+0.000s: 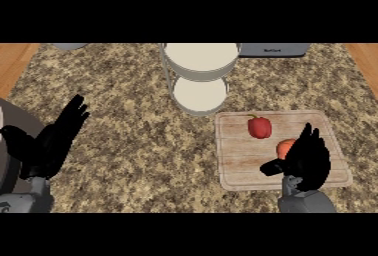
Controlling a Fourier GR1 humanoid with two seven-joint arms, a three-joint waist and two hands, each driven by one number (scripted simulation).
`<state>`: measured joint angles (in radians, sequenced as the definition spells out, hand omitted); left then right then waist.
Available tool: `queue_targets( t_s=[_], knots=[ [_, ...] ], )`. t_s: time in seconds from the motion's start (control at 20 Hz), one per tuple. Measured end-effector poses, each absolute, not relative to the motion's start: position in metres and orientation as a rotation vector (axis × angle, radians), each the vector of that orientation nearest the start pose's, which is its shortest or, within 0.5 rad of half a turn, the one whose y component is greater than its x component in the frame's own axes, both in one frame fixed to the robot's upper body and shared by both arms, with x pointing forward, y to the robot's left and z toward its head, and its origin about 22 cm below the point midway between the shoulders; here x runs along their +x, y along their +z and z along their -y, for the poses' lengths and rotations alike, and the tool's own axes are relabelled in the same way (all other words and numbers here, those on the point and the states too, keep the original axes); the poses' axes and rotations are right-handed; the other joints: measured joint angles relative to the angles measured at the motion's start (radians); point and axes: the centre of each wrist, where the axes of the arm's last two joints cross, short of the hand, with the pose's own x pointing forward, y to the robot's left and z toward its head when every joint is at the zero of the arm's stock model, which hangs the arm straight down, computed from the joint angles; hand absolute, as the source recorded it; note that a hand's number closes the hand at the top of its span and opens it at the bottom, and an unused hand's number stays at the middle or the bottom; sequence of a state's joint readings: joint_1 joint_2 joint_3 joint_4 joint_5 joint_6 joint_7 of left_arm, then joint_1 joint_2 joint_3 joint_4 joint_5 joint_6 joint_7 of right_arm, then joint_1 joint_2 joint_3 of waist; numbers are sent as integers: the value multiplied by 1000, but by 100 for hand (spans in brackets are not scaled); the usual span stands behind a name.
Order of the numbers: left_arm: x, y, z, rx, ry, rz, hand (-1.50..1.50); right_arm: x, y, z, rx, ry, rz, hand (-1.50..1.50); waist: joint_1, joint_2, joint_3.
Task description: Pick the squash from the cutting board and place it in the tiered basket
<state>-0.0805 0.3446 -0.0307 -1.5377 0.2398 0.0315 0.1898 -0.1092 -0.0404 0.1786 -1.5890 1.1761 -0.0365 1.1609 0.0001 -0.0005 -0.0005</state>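
Squash (285, 147) half-hidden behind right hand (306, 160)

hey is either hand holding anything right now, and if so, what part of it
Nothing is held. The right hand hovers open over the cutting board, partly covering the orange squash without closing on it. The left hand rests open at the left edge.

Orange squash (285, 147) on cutting board (244, 165), prob. untouched; tiered basket (199, 75) behind.
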Motion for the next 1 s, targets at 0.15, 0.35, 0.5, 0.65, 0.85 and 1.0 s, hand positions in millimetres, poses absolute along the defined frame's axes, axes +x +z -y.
queue_targets(
  t_s=[0.15,0.35,0.5,0.65,0.85,1.0],
  knots=[
    [259,35,-292,75,-88,1414,0,262,28,192,-1218,345,601,-150,0,0,0],
    [258,35,-292,74,-87,1420,0,261,21,194,-1230,352,576,-150,1,-1,-1],
    [260,37,-290,72,-91,1420,0,265,15,198,-1169,355,541,150,2,-3,-3],
    [257,35,-288,71,-91,1423,0,268,14,200,-1103,357,532,150,2,-5,-4],
    [260,40,-286,70,-91,1419,0,269,7,199,-1102,415,511,150,2,-9,-8],
    [263,38,-286,75,-93,1423,0,269,6,194,-1117,455,508,150,1,-10,-9]
  ],
)
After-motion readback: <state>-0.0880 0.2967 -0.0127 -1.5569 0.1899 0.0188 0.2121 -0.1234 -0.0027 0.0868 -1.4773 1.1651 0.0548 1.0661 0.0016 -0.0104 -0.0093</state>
